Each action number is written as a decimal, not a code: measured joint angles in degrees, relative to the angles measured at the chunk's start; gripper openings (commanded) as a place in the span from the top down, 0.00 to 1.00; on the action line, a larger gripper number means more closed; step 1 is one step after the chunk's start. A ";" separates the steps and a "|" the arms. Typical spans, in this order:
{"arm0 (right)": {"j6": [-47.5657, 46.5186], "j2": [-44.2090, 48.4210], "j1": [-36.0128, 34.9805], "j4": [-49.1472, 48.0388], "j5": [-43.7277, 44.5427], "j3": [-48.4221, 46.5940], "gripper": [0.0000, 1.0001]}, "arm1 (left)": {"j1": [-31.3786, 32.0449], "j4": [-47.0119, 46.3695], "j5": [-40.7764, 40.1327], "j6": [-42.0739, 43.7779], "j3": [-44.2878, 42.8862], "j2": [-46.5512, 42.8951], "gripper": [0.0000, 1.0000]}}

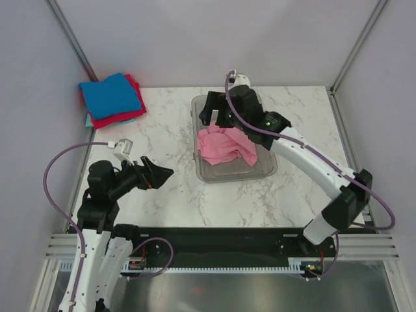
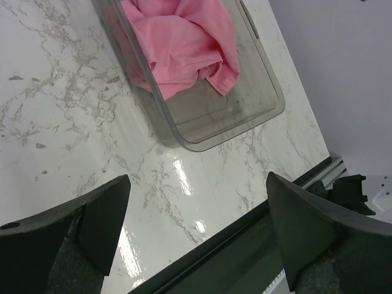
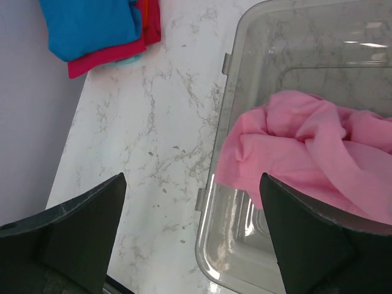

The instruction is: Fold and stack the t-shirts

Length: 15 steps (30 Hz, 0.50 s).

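Observation:
A crumpled light pink t-shirt lies in the clear plastic tub mid-table. At the back left corner sits a stack of folded t-shirts: bright blue on top, red under it, pale teal peeking out below. My right gripper hovers open over the tub's far left end, holding nothing. My left gripper stands open and empty above the marble, left of the tub.
The white marble table ends at a black rail along the near edge. Grey walls and slanted metal posts close in the back corners. The stack lies against the left wall.

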<state>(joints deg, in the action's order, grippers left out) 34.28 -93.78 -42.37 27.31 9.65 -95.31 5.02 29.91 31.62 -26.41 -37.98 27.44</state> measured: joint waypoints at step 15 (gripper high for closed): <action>-5.18 -4.00 2.51 1.51 4.79 10.03 0.02 | 0.00 0.02 -0.13 0.00 0.00 0.33 0.00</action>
<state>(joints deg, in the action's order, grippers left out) 29.10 -97.78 -39.86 28.82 14.44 -85.27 5.02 29.93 31.48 -26.41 -37.98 27.77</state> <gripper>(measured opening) 0.982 0.993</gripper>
